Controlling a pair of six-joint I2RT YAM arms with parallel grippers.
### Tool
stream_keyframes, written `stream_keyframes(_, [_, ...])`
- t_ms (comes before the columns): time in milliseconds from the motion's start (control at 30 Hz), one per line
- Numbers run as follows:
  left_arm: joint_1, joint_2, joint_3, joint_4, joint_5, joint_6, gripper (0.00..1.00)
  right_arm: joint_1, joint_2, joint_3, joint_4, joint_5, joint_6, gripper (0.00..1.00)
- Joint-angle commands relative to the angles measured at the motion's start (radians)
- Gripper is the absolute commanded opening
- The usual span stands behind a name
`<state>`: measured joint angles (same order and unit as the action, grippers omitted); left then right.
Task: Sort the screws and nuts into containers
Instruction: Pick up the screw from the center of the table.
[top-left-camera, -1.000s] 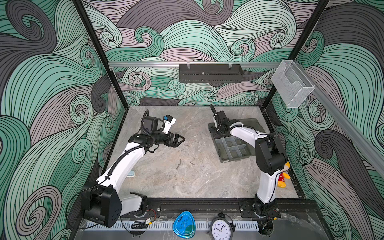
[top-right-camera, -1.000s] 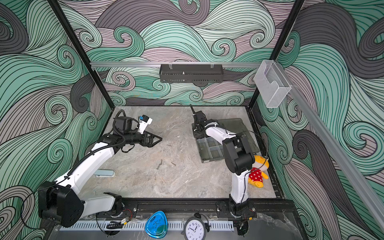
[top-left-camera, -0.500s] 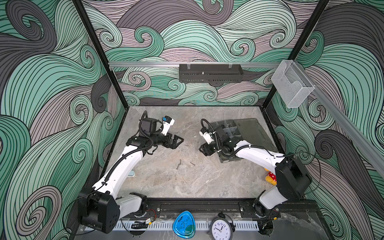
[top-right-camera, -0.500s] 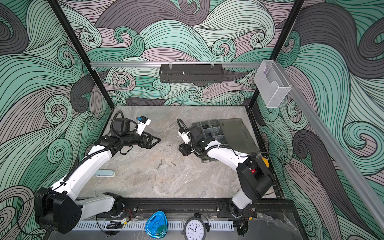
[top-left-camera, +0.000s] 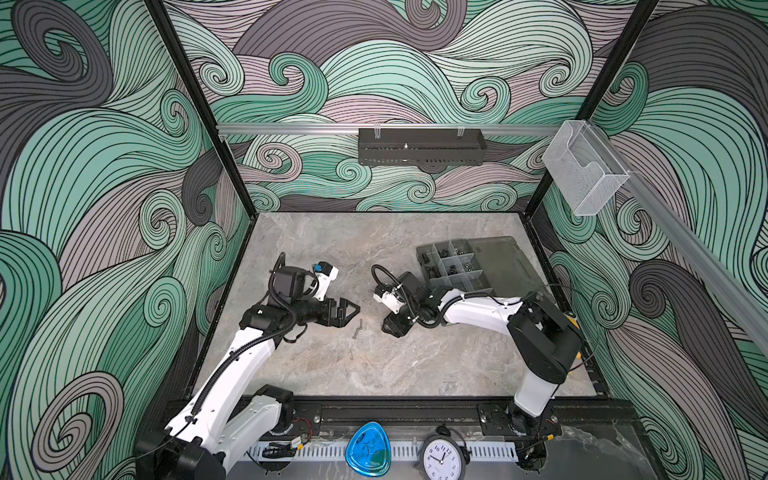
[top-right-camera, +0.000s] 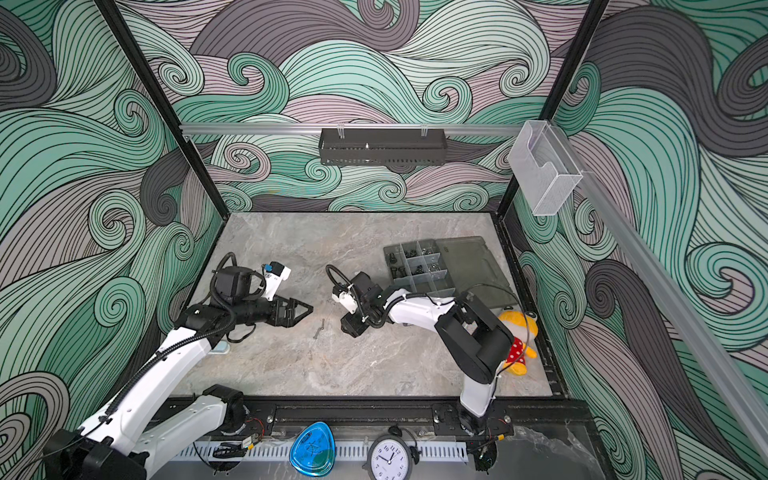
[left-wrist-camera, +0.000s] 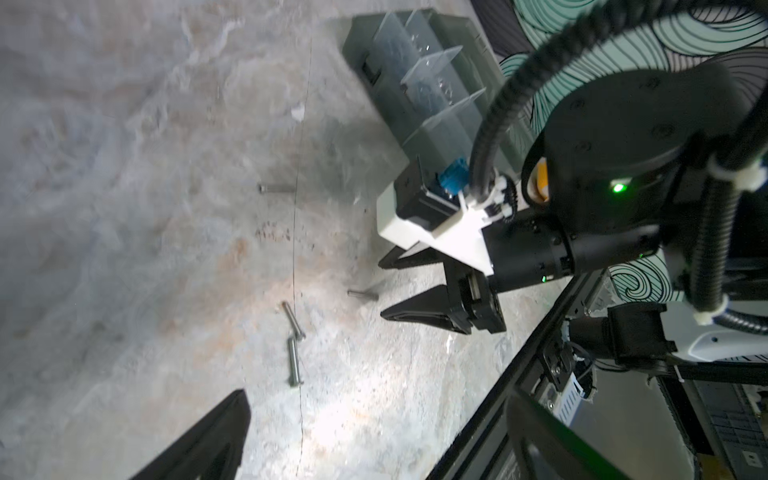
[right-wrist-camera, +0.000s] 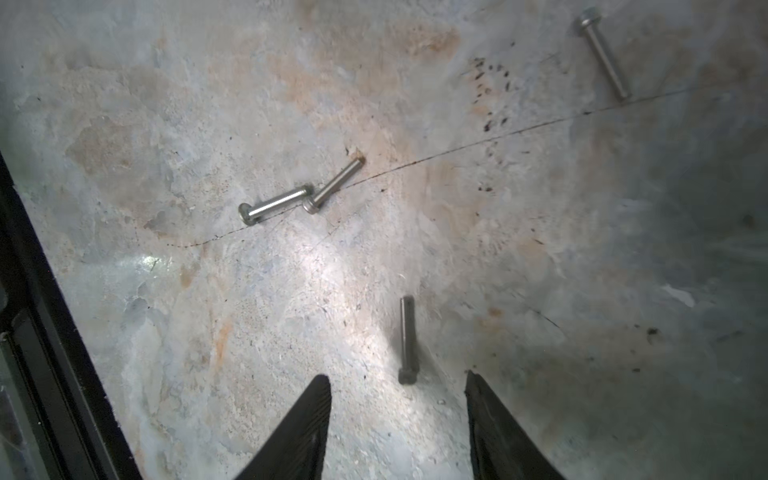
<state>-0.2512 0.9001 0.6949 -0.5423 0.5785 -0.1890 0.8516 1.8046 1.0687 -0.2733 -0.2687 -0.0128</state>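
- L gripper (top-left-camera: 351, 314): well above the table (top-left-camera: 374, 374), left of centre. Jaws spread wide, nothing betw. them. Moving.
- Screw pair (right-wrist-camera: 274, 206): two silver screws just right of the L gripper, flat on the table, touching tip to head in a shallow V. Not sorted.
- Far screw (right-wrist-camera: 604, 54): alone, flat, nearer the back wall, well apart from the rest. Not sorted.
- Near screw (right-wrist-camera: 406, 332): flat on the table, head end right betw. the R fingertips.
- R gripper (right-wrist-camera: 397, 374): tilted down near table centre. Jaws open, straddling the near screw's head, not closed on it. No contact that I can see. Judged: lined up for a pick, grasp not yet made.
- Organiser box (top-left-camera: 420, 259): back right of the table, lid (top-left-camera: 503, 266) lying flat open beside it. Small dark pieces in several rear compartments, too small to tell screws from nuts. Front compartments look bare.
- Progress, est.: four screws loose on the table, no loose nuts visible. Most hardware seems to be in the box already, so approx. four picks + drops are left.
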Motion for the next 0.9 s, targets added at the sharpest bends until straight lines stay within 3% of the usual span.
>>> stream_keyframes(0, [-0.001,-0.081,-0.019,0.073,-0.025,-0.059,0.99,0.017,0.035,0.041,-0.030,0.027,-0.046,0.51])
stream_keyframes(200, [0.000,-0.136,0.010,0.023,-0.121,-0.040,0.99,0.037,0.077,0.088,-0.081,0.104,-0.042,0.47])
stream_keyframes(633, [0.001,-0.148,0.010,0.040,-0.129,-0.035,0.99,0.089,0.149,0.156,-0.233,0.222,-0.089,0.37])
stream_keyframes(867, [0.001,-0.155,0.008,0.042,-0.134,-0.035,0.99,0.092,0.187,0.181,-0.264,0.260,-0.092,0.23])
